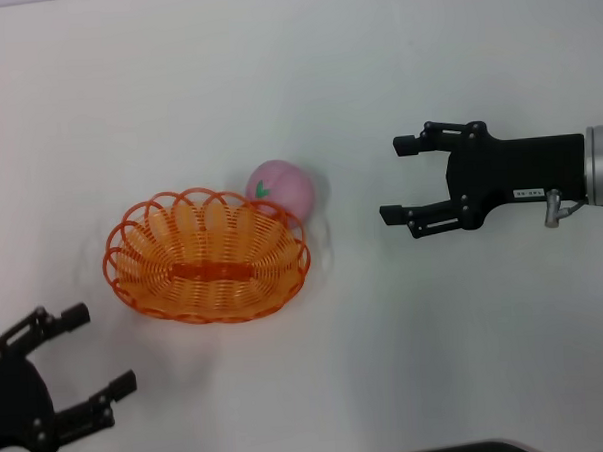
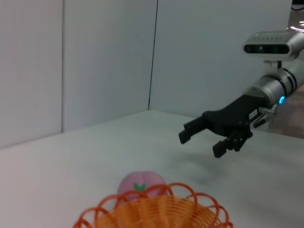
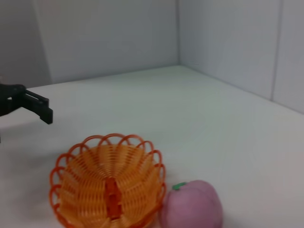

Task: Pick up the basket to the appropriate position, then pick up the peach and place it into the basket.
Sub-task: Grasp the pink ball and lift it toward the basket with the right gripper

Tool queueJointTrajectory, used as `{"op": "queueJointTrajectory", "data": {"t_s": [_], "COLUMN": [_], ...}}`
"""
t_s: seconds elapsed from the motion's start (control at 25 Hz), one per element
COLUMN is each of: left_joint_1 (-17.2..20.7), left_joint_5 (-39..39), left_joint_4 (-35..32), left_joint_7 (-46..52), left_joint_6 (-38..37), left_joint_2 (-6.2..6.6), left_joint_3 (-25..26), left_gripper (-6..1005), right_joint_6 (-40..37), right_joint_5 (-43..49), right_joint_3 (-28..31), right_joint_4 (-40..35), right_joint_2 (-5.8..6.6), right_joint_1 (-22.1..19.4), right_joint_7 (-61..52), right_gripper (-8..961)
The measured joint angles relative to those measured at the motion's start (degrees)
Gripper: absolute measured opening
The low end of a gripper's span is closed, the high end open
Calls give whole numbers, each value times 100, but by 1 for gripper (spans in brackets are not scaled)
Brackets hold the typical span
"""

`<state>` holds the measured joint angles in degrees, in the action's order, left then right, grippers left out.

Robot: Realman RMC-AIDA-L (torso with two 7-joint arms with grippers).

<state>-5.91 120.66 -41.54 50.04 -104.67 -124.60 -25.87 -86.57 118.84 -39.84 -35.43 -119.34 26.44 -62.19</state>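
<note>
Basket sits on white table; peach outside it, touching its far rim. My right gripper hovers wide beside peach. My left gripper wide, near basket.

basket: orange, looped open weave, scalloped rim, solid darker orange strip along base | peach: pink, green leaf mark at top, at basket's 1 o'clock | worktop: plain white | left gripper: black | right gripper: black fingers, silver wrist
</note>
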Motion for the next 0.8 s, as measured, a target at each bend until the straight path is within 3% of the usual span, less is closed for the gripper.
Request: {"op": "queueJointTrajectory", "data": {"t_s": [0.2, 0.44, 0.6, 0.8], "left_joint_1": [29, 41, 77, 141], "left_joint_5": [116, 145, 315, 509], "left_joint_4": [237, 297, 310, 298], "left_joint_7": [-21, 4, 5, -3], "left_joint_6": [-68, -159, -298, -343], "left_joint_2": [-3, -3, -3, -3], "left_joint_3": [186, 190, 291, 402], "left_gripper": [877, 876, 875, 875], "right_joint_6": [65, -26, -255, -727], "right_joint_5": [8, 170, 887, 1805], "right_joint_3": [-40, -386, -836, -1020], "right_joint_4": [-20, -613, -1227, -1917], "right_joint_2": [14, 68, 59, -1], "right_joint_1": [37, 319, 681, 1125], "right_joint_7": [-173, -1699, -2623, -2397], "right_gripper": [943, 943, 944, 944]}}
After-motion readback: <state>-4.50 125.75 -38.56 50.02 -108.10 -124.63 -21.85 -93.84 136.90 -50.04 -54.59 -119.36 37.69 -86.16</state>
